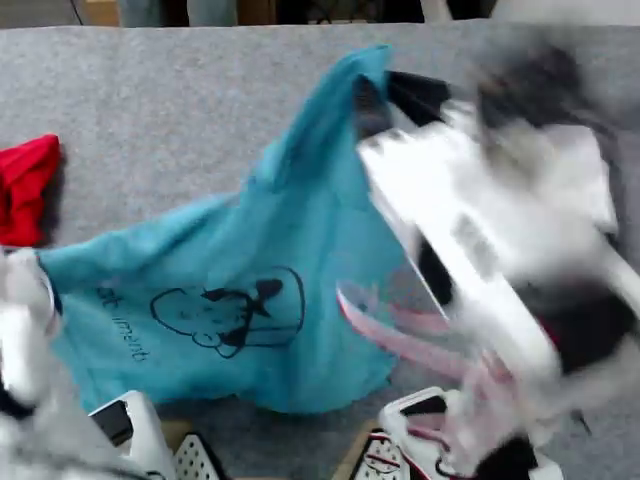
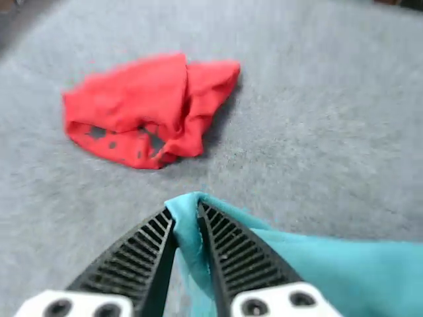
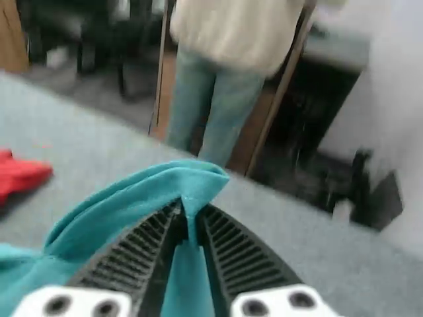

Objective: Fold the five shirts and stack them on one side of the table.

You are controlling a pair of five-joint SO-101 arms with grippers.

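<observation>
A teal shirt [image 1: 240, 270] with a dark line drawing hangs stretched across the grey table [image 1: 150, 120] between both arms. My left gripper [image 2: 187, 216] is shut on one corner of the teal shirt [image 2: 330, 271], held above the table's left side. My right gripper [image 3: 187, 212] is shut on another corner of the teal shirt [image 3: 119, 205], lifted high near the table's far edge; in the high view this corner is by the right gripper [image 1: 372, 85]. A crumpled red shirt [image 1: 25, 185] lies on the table at the far left, also the red shirt [image 2: 149, 109] just beyond my left gripper.
The right arm's white body [image 1: 480, 250] crosses the right half of the table, with pink cables [image 1: 400, 335] under it. The arms' bases [image 1: 410, 440] stand at the near edge. Bare grey table lies behind the teal shirt.
</observation>
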